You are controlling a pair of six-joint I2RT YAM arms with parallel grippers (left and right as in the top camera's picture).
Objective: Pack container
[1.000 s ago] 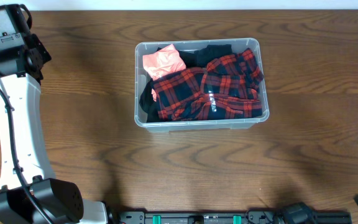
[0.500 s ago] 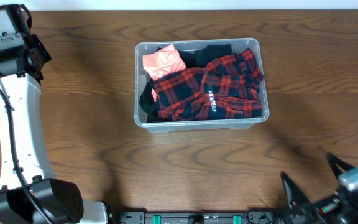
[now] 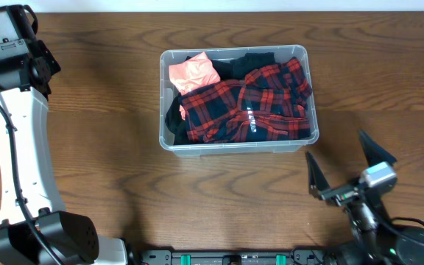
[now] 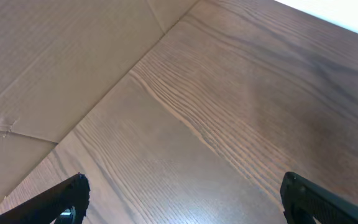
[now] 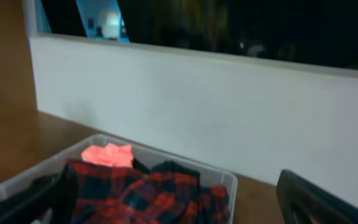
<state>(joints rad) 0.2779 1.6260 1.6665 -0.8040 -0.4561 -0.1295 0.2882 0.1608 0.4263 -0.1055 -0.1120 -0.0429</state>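
The container (image 3: 162, 99), a clear plastic bin, stands at the table's middle. It holds a red and black plaid shirt (image 3: 249, 103), a pink garment (image 3: 192, 71) and black cloth (image 3: 252, 60). My right gripper (image 3: 344, 165) is open and empty, just off the bin's front right corner. In the right wrist view its wide-open jaws (image 5: 166, 208) face the bin (image 5: 227, 180) and the plaid shirt (image 5: 160, 193). My left arm (image 3: 9, 44) is at the far left back corner, far from the bin. Its jaws (image 4: 182, 199) are open over bare wood.
A white wall (image 5: 197, 106) rises behind the table's far edge. The left wrist view shows the table's edge with brown cardboard (image 4: 48, 56) beyond it. The left arm's white link (image 3: 20, 154) runs along the table's left side.
My right gripper has come into view from the bottom right edge and moved up and left toward the bin, jaws open. The left arm and the bin have not moved.
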